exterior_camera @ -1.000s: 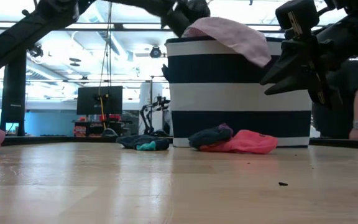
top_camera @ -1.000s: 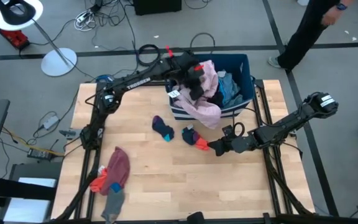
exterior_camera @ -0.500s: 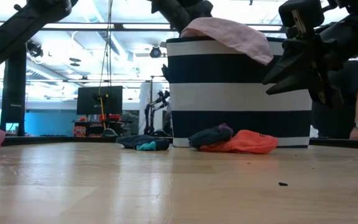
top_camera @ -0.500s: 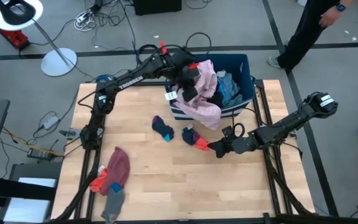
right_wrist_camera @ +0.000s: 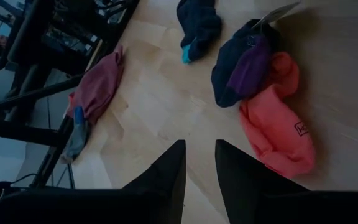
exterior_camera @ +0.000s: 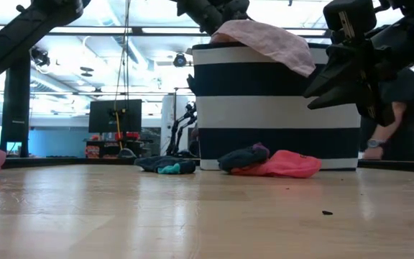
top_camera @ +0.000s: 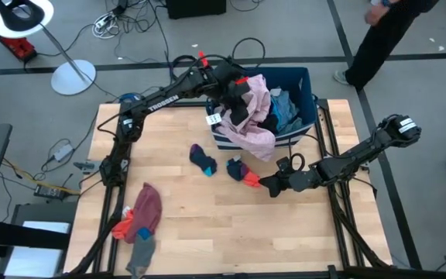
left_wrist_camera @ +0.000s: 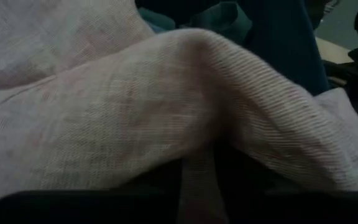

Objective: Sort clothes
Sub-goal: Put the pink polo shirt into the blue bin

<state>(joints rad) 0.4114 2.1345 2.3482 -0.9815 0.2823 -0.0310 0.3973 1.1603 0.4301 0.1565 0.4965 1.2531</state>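
High view: left gripper (top_camera: 237, 99) sits at the bin (top_camera: 304, 81), far edge of table, fingers pinching a fold of pink cloth (top_camera: 258, 128). Open and back away so it stays in the bin. Right gripper (top_camera: 271, 186) hovers near the orange sock (top_camera: 252, 179), fingers slightly apart, empty.

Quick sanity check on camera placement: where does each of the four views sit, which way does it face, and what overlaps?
High: overhead, straight down on the table; both arms show, left gripper at the striped bin, right gripper by the red-orange garment.
Low: table height, level toward the bin; arms enter from above.
Left wrist: pressed against the pink garment; finger bases show.
Right wrist: looks down at the red-orange garment past its own fingers.
Shared: high, low and right wrist all show that garment.
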